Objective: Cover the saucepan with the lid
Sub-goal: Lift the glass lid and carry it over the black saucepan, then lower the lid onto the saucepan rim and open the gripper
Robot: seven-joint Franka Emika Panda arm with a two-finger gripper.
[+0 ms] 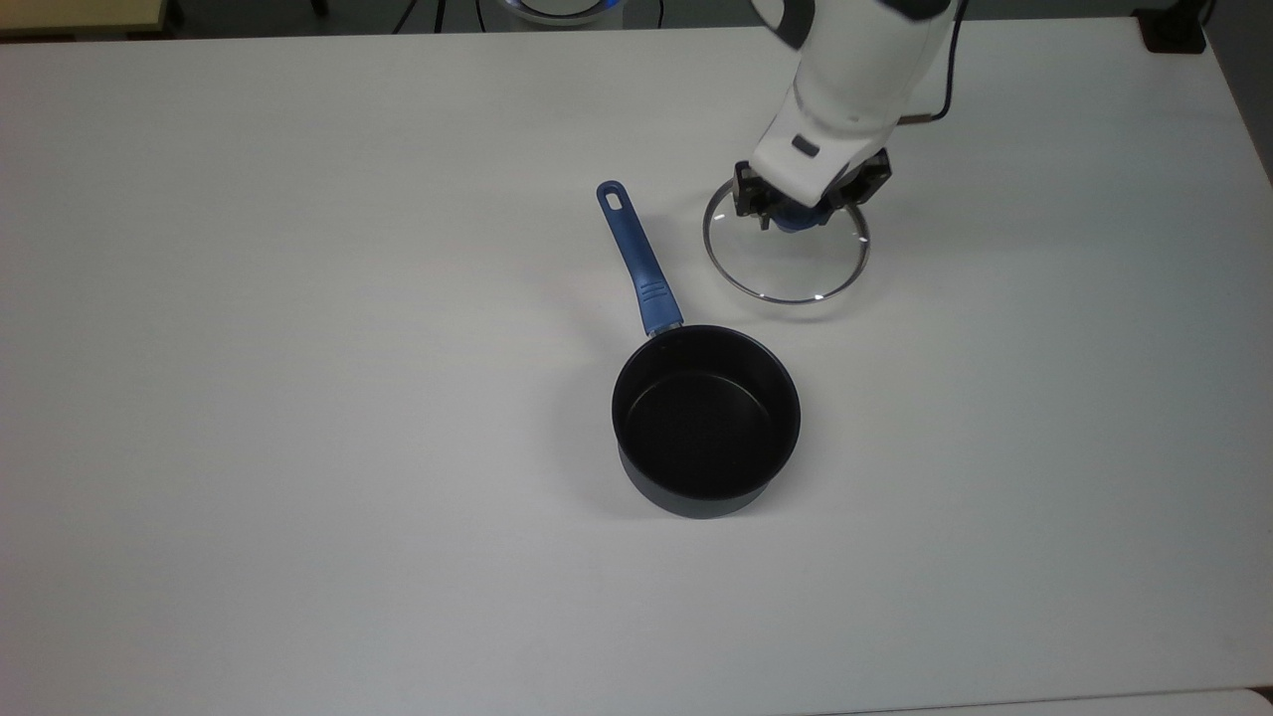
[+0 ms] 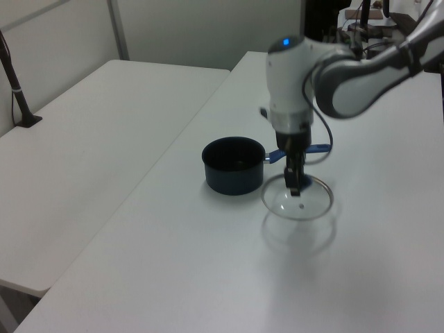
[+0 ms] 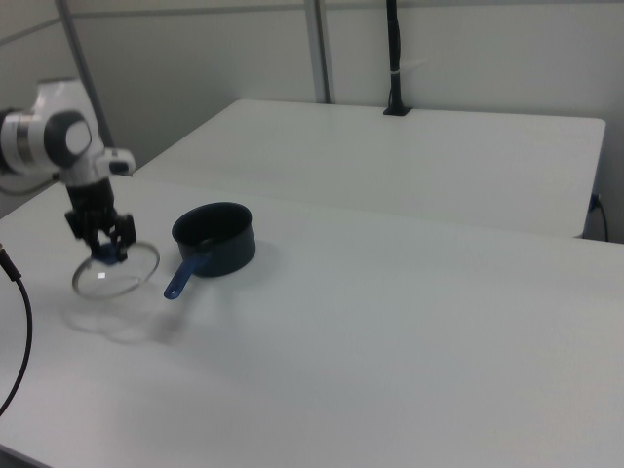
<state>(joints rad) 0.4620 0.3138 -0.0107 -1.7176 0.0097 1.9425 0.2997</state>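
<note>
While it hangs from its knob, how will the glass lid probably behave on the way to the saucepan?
The glass lid is likely rigid but fragile, so it should be set down softly. The gripper holds it by its small blue knob, so it may swing or tilt. Its shadow in the left view suggests it is airborne.

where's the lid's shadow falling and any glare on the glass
Left view: the lid throws a faint ring shadow on the table below it, apart from its rim. Right view: a similar shadow lies beneath the lid. Top view: one small bright glint near the lid's lower rim.
</note>
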